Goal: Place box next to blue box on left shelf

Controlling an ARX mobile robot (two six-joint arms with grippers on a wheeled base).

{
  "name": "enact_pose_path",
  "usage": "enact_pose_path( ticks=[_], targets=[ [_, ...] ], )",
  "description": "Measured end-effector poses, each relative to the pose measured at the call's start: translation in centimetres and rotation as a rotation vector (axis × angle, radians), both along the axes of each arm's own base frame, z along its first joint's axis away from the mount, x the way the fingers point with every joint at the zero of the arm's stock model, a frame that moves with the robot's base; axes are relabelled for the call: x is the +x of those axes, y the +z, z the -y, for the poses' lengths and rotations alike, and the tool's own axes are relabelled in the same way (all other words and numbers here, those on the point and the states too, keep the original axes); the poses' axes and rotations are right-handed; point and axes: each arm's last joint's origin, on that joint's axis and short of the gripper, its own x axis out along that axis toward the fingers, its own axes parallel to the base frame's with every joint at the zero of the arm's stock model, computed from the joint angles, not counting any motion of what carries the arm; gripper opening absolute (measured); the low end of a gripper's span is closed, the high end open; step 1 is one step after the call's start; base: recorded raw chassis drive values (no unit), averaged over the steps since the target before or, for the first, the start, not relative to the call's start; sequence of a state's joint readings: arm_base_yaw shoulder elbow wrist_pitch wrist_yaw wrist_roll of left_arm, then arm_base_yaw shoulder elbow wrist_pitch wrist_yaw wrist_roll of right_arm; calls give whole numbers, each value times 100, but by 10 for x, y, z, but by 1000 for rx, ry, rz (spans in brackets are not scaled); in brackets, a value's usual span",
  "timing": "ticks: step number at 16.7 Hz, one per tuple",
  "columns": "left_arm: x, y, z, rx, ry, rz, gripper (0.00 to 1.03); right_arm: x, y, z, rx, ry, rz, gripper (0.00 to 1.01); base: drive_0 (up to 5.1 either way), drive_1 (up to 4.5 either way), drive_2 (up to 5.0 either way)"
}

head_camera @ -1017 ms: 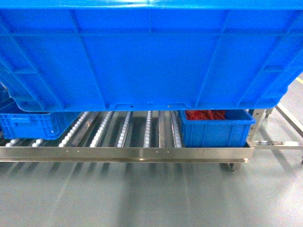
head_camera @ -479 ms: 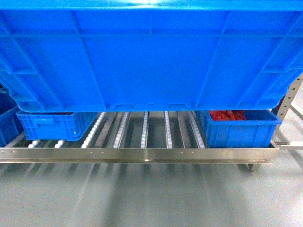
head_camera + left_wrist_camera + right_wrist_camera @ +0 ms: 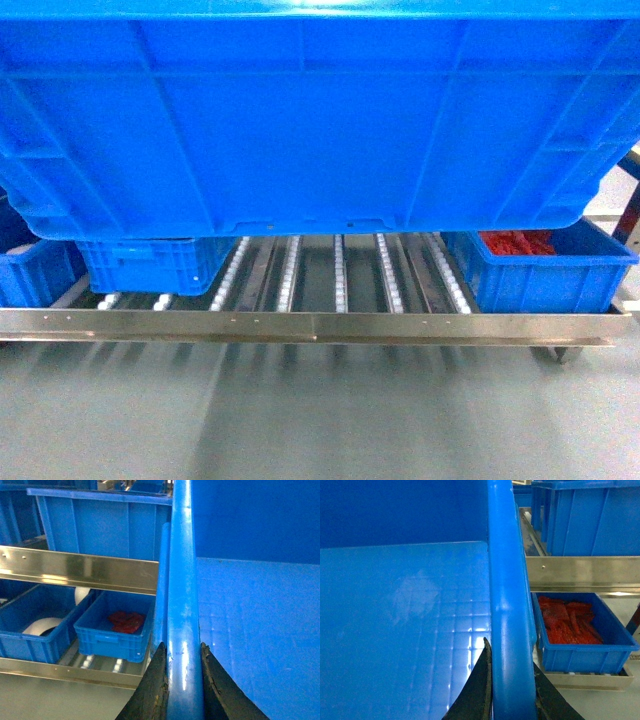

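1. Compared with a second earlier, the flow rack [image 3: 315, 327] is seen shifted rightwards in the head view: the small crate of red parts [image 3: 550, 268] now sits far to the right, and more small blue crates [image 3: 150, 263] are revealed at the left.
2. The large blue crate [image 3: 310, 120] is carried aloft, above and in front of the rack's front rail, not yet resting on the rollers [image 3: 338, 272].
3. The crate's left rim is pinched between the fingers of the left gripper [image 3: 183, 680]; the right rim is clamped likewise by the right gripper [image 3: 510, 687].
4. Bare roller lanes lie between the left-hand crates and the red-parts crate; the gap is judged only marginally wider than the carried crate, if at all.
5. A collision with either neighbour is risked if the crate is lowered off-centre.
6. The base could catch the front rail if it is advanced too low.
7. Slippage is possible, since only thin rims are gripped.
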State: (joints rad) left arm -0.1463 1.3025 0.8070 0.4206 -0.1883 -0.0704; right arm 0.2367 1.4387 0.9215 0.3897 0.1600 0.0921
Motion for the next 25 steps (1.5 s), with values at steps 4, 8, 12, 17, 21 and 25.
enact_pose_path(
  ticks=[4, 8, 12, 17, 21, 25],
  targets=[
    [0, 1, 1, 5, -8, 10, 9, 0, -1, 2, 2, -8, -6, 9, -19, -19, -19],
    [0, 1, 1, 5, -9, 8, 9, 1, -1, 3, 2, -8, -5, 9, 0, 0, 0],
    [0, 1, 2, 4, -10, 9, 9, 1, -1, 3, 2, -8, -6, 9, 0, 0, 0],
    [0, 1, 2, 4, -10, 9, 9, 1, -1, 3, 2, -8, -4, 9, 0, 0, 0],
    [0, 2, 2, 3, -10, 16, 9, 1, 0, 3, 4, -8, 3, 9, 0, 0, 0],
    [0, 1, 2, 5, -10, 8, 9, 0, -1, 3, 2, -7, -7, 9, 0, 0, 0]
  ],
)
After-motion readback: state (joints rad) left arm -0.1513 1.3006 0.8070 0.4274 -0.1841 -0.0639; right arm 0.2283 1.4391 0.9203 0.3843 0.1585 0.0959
